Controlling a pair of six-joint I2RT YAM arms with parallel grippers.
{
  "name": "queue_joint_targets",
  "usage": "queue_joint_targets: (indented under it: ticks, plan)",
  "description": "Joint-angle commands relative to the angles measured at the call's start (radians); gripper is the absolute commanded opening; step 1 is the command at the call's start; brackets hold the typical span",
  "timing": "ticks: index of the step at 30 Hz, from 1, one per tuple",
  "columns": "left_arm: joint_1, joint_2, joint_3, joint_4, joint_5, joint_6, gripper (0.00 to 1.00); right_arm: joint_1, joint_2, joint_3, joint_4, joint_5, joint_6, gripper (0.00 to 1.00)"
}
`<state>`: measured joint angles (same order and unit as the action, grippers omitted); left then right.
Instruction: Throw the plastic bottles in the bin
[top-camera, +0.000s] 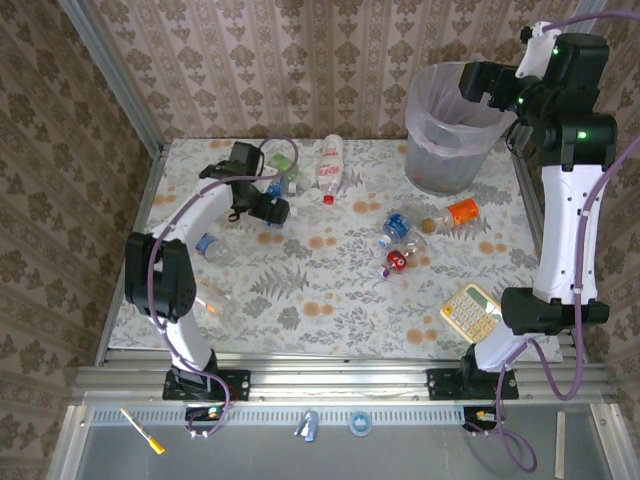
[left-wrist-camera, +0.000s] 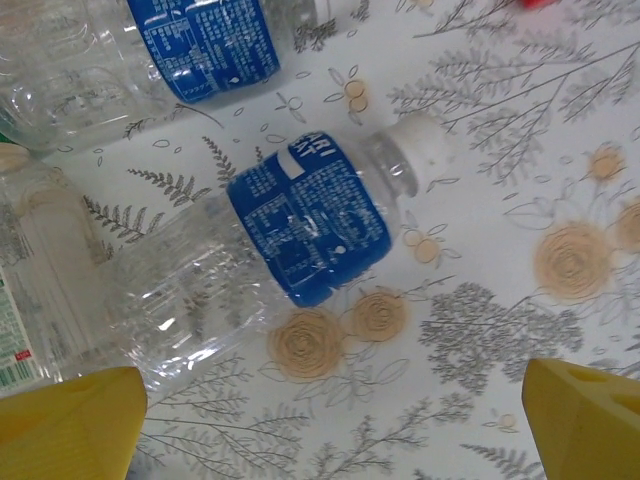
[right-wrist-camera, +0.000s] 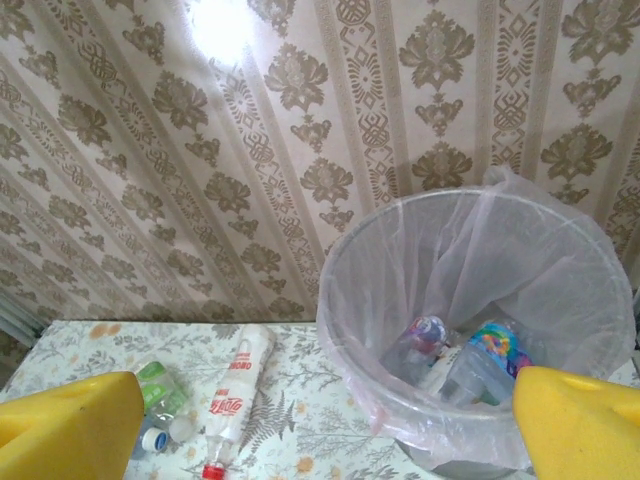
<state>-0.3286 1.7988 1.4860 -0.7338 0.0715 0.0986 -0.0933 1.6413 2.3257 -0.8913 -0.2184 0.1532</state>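
1. The bin (top-camera: 447, 140) stands on the table (top-camera: 300, 290) at its far right corner, near the back wall (top-camera: 300, 60).
2. The binned bottles (right-wrist-camera: 470, 360) lie at the bottom, inside the bin.
3. The far bottle (top-camera: 329, 165) lies left of the bin, by the table's far edge.
4. The bottle pair (top-camera: 280, 183) lies further left.
5. The bottle cluster (top-camera: 400, 238) lies right of centre, in front of the bin.
6. The lone bottle (top-camera: 210, 245) lies near the left edge.
7. The calculator (top-camera: 471, 310) lies near right, in front of the cluster.

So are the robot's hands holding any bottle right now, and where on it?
Nothing is held. The left gripper is open above a blue-labelled bottle, and the right gripper is open near the bin.
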Motion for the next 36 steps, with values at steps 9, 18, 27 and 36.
queue_joint_targets:
  ticks: [9,18,27,36]
  plan:
    - [0.071,0.118,0.075,-0.040,-0.002,0.165,0.96,0.011,-0.071,-0.057,-0.002,-0.039,-0.032,0.97]
    - [0.079,0.226,0.166,-0.100,0.047,0.186,0.94,0.015,-0.101,-0.086,0.001,-0.048,-0.046,0.97]
    - [0.058,0.241,0.127,-0.105,0.089,0.186,0.87,0.018,-0.132,-0.123,0.015,-0.055,-0.069,0.98]
    - [0.009,0.220,0.008,-0.074,0.093,0.153,0.86,0.023,-0.156,-0.173,0.048,-0.074,-0.068,0.98]
